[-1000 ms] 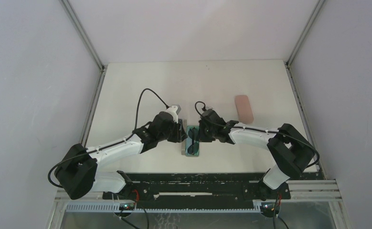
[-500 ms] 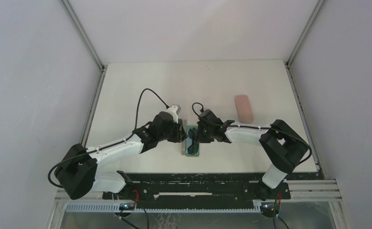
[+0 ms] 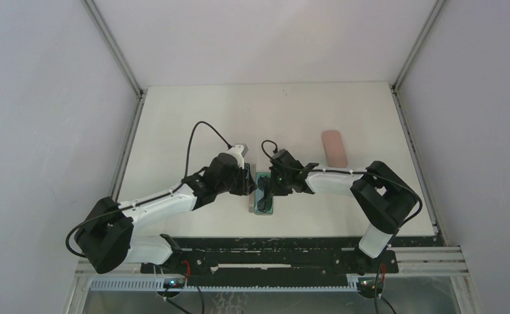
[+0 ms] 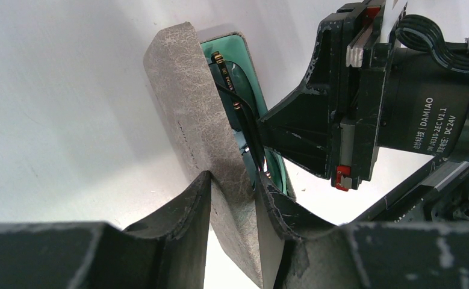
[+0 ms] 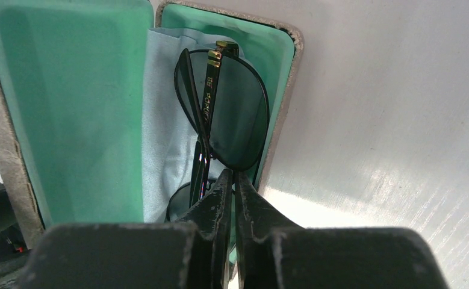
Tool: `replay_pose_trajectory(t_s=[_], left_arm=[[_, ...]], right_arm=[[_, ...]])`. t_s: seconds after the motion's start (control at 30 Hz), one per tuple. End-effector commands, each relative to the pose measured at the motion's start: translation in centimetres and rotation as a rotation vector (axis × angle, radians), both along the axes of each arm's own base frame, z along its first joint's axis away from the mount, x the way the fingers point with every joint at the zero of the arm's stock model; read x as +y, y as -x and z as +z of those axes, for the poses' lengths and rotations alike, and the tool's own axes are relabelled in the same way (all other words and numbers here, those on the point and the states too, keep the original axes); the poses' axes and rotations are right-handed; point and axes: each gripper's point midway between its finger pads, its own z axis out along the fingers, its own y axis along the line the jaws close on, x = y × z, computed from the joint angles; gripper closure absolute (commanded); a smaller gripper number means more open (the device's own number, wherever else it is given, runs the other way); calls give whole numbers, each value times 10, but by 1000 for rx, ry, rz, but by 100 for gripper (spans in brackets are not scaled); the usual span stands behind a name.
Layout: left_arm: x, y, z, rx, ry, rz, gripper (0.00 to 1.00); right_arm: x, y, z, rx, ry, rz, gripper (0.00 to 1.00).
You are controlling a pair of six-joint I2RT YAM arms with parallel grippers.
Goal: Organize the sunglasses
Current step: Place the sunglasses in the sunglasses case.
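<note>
Two arms meet over one open grey case (image 3: 264, 209) that lies in the middle of the desk (image 3: 173, 131), closer to its near edge than its far edge. From the top view the sunglasses (image 3: 263, 194) are only a small dark shape on the green inside. A pink case (image 3: 334, 148) lies shut, well apart, toward the right edge, and only this view shows it.

The right wrist view shows much more. The sunglasses (image 5: 235, 120) lie folded in the tray of the case, partly on a light blue cloth (image 5: 162, 120). One dark lens shows fully, and the other is mostly hidden behind the fingers. The green lid (image 5: 69, 108) stands up beside the tray.

The left wrist view shows the rough grey outside of the lid (image 4: 189, 108), which the others do not. The left gripper (image 4: 232, 186) is part way closed and pinches the lid's edge, with one finger on each side.

The long side of the sunglasses runs the same way as the long side of the case, from the near edge of the desk toward the far edge.

The right gripper (image 5: 233, 177) has its fingers pressed together. Its tips are right at the middle of the sunglasses, by the rim of the lens. It cannot be told whether they pinch the thin wire or only touch it
</note>
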Motion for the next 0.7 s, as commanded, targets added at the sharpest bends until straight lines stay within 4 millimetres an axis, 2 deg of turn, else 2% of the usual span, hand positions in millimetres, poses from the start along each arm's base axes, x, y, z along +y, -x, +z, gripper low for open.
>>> replay_pose_trajectory(t_s=[0.0,0.27,0.67], left_arm=[[-10,-11,24,-50,29,-19,64],[-8,-11,24,-52,28,-13,64],[-8,-11,26,-53,28,-14,64]], right_arm=[[0,-1,-6,-9,29,17,99],[-1,-13,31,-102,-12,2,95],[-13,-15,42,-124,4,-19,94]])
